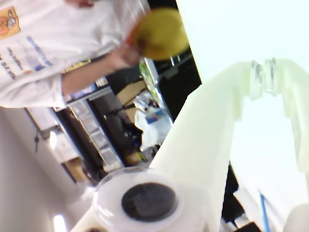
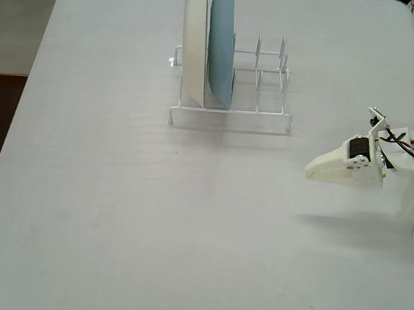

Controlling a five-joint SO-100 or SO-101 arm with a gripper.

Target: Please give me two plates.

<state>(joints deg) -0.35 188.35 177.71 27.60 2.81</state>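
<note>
A person's hand point(image 1: 126, 54) has the yellow plate point(image 1: 161, 34). Your tool point(image 2: 313, 169) holds nothing, its fingers close together. The rack point(image 2: 263, 115) keeps two others.

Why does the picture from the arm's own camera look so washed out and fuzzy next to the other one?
The wrist view faces a bright backdrop that blows out to white behind the gripper, and it is soft: the person's hand and the yellow plate it holds are blurred. The fixed view is evenly lit and sharp, with only a faint shadow on the table under the arm.
</note>
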